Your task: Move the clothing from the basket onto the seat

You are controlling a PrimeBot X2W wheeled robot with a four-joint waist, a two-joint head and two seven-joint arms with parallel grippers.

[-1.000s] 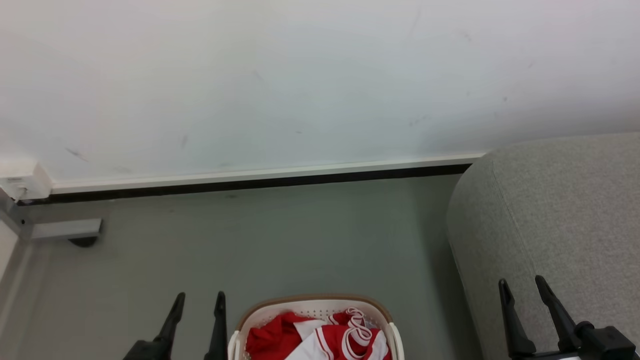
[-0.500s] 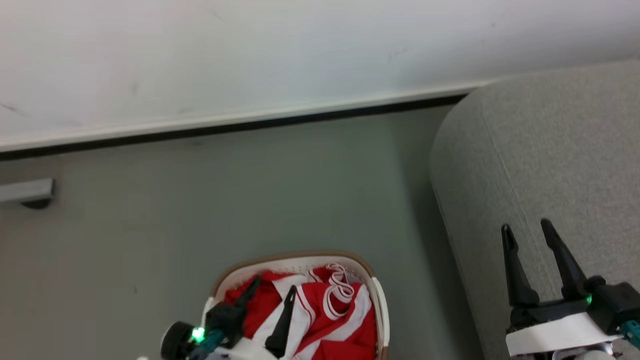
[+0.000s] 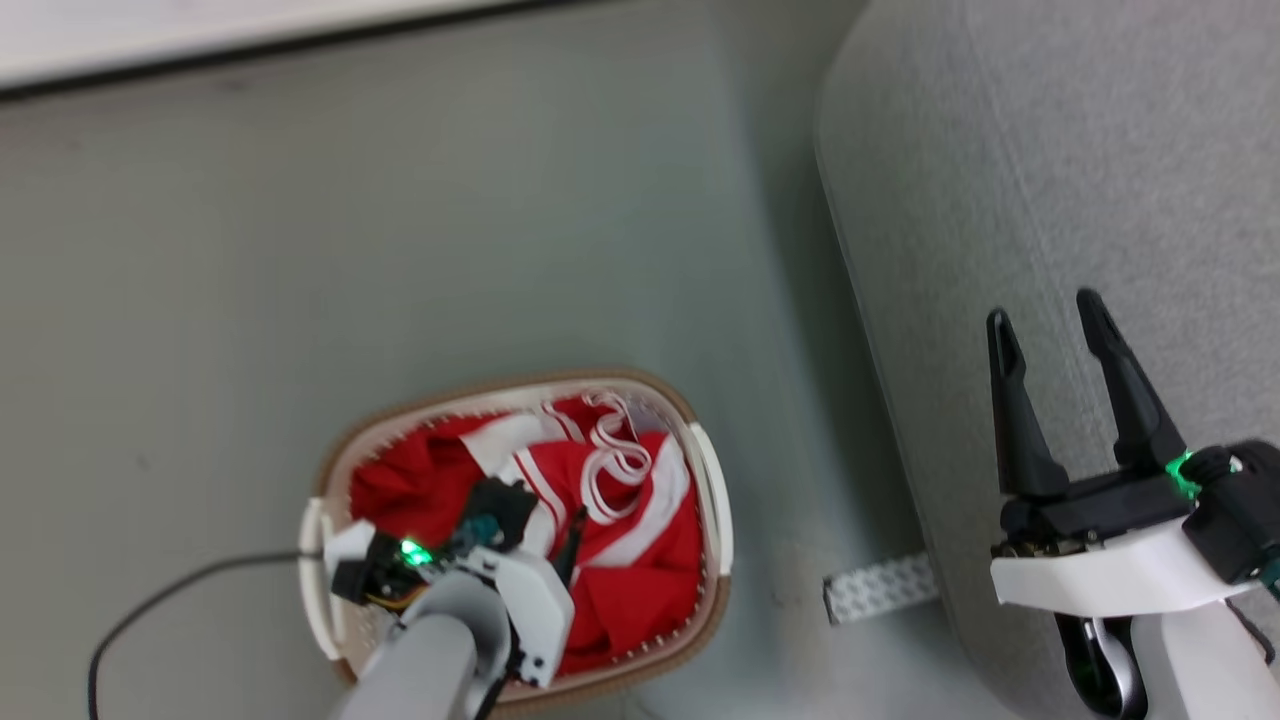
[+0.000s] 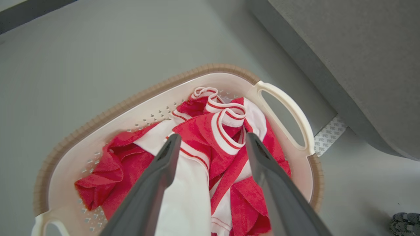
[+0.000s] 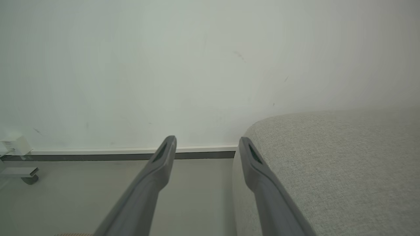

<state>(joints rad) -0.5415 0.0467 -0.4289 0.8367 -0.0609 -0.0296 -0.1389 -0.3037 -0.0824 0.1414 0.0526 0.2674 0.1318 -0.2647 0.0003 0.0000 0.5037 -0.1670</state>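
The oval white basket (image 3: 480,388) with a brown rim stands on the grey floor, left of the seat (image 3: 1100,150). The red clothing (image 3: 640,560) with white stripes lies crumpled inside it. My left gripper (image 3: 540,525) points down over the basket. In the left wrist view that gripper (image 4: 212,137) is open, its fingers straddling a fold of the clothing (image 4: 197,131) a little above it, with the basket rim (image 4: 131,101) around. My right gripper (image 3: 1045,320) is open and empty above the seat's left edge. In the right wrist view it (image 5: 206,140) faces the wall, with the seat (image 5: 328,164) at its right.
A white patterned strip (image 3: 880,588) lies on the floor between basket and seat. A black cable (image 3: 150,610) runs left from the basket. The wall baseboard (image 3: 200,50) is at the far side, and a grey metal foot (image 5: 19,172) stands by it.
The head camera has tipped down, so the whole picture has shifted. My left arm has swung in over the basket, fingers pointing down at the clothing. Both grippers stay open.
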